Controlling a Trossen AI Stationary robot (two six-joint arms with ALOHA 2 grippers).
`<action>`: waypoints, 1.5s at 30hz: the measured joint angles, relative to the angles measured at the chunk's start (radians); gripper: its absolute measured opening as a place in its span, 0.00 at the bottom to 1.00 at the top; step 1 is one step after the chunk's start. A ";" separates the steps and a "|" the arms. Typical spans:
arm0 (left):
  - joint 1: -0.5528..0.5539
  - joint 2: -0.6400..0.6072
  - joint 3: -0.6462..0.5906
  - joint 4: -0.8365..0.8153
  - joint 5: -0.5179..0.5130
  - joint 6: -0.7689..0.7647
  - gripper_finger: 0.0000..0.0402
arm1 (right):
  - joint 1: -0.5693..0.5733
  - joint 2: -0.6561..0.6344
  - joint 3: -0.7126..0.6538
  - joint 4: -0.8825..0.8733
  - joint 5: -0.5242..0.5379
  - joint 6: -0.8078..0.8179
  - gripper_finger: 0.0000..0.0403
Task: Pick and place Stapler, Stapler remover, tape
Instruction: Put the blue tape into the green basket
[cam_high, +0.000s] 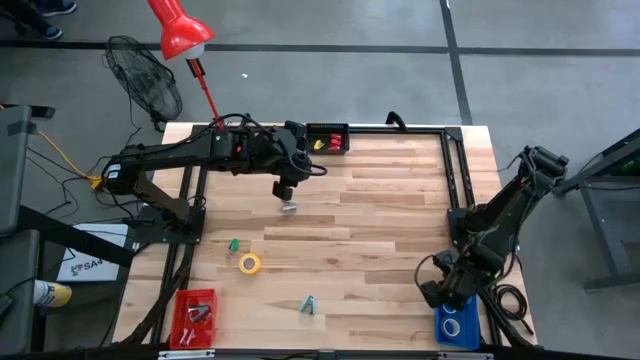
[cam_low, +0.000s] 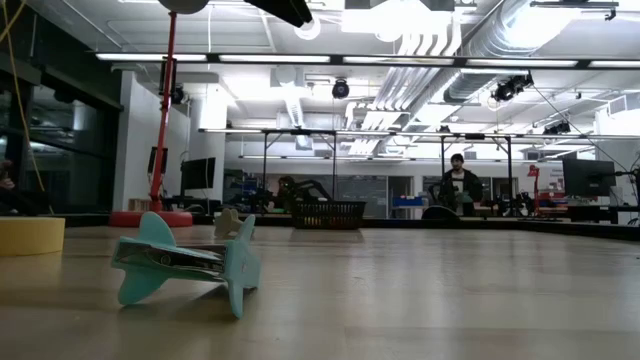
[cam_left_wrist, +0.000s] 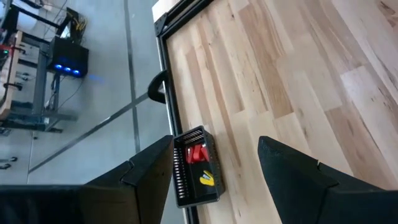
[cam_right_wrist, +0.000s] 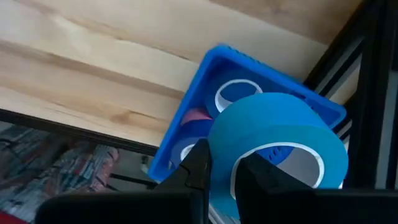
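The right gripper (cam_right_wrist: 219, 171) is clenching a blue tape roll (cam_right_wrist: 280, 140) just above the blue bin (cam_right_wrist: 186, 127). The left gripper (cam_left_wrist: 214, 165) is hovering released over the table. Releasing off-centre could bounce the roll off the rim onto the floor.

1. The wooden table (cam_high: 380, 210) had a pale plank top with a black metal frame (cam_high: 455, 170) along its edges.
2. A black basket (cam_high: 328, 139) stood at the far edge of the table; in the left wrist view it (cam_left_wrist: 196, 167) held red and yellow things.
3. A red bin (cam_high: 195, 317) sat at the near left corner and a blue bin (cam_high: 457, 324) at the near right corner.
4. A red lamp (cam_high: 180, 30) on a red pole leaned over the far left corner.
5. A black fan (cam_high: 145, 80) lay on the grey floor beside the lamp.
6. In the low view, a person (cam_low: 457, 183) stood far behind the table in the room.
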 joint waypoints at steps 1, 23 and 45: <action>0.000 0.000 0.000 0.000 0.000 0.000 0.57 | 0.013 0.006 0.000 0.007 0.002 0.003 0.08; 0.000 0.001 0.000 -0.011 0.001 0.010 0.57 | 0.053 0.219 0.000 0.125 0.003 0.008 0.08; 0.000 0.001 0.000 -0.011 0.017 0.030 0.57 | 0.053 0.276 0.000 0.136 -0.034 -0.004 0.20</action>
